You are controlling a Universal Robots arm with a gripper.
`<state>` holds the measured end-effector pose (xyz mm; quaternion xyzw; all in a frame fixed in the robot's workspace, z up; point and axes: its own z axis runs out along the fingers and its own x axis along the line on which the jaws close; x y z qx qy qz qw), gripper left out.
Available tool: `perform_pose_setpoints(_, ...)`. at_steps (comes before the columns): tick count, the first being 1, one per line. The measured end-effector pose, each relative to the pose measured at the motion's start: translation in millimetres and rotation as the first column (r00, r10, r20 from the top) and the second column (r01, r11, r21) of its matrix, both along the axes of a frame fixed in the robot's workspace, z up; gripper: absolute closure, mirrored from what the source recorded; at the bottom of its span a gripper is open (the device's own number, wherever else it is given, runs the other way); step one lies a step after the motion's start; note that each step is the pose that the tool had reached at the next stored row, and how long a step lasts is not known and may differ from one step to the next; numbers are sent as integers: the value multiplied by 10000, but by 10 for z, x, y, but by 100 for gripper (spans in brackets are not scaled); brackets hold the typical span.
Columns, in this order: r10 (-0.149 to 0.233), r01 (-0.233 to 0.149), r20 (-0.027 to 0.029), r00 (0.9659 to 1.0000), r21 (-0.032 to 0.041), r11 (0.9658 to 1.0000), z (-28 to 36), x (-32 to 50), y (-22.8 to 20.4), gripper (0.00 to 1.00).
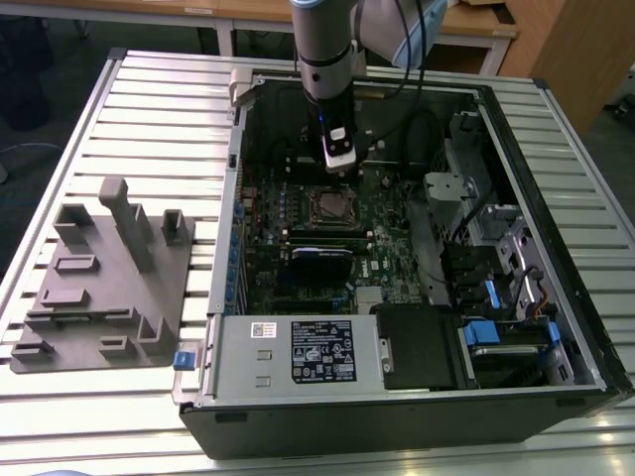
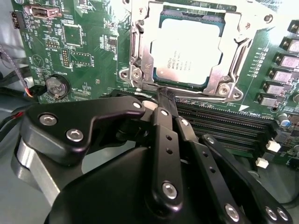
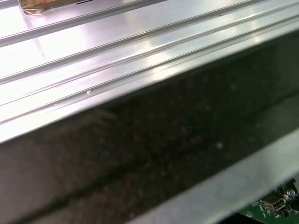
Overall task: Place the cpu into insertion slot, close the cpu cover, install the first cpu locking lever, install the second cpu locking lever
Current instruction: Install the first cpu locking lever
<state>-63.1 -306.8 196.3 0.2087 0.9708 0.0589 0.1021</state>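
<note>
Starting at the exterior view's left, we see a grey holder block point(image 1: 104, 288) well apart from the gripper point(image 1: 339, 159), which hangs inside the open computer case point(image 1: 397, 416) just above the insertion slot point(image 1: 332, 208). In the second wrist view its fingertips point(image 2: 164, 106) are drawn narrowly together just beside the cpu cover point(image 2: 141, 60), which lies flat over the seated cpu point(image 2: 187, 56).

the silver-grey tubular robot arm point(image 1: 322, 40) with a blue joint ring stands nearly upright in the exterior view, its wrist point(image 1: 327, 94) pointing straight down. the black metal linkage gripper point(image 2: 162, 93) hangs low at its end. in the second wrist view its slim black fingers point(image 2: 164, 135) lie drawn together, tips meeting with no gap, bolted link plates spreading out behind them.
</note>
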Motion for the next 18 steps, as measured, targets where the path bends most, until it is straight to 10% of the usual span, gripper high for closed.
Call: perform_pose_setpoints(18, 1, -1, 5, 10000, -12, 10000, 84, 0, 4, 89)
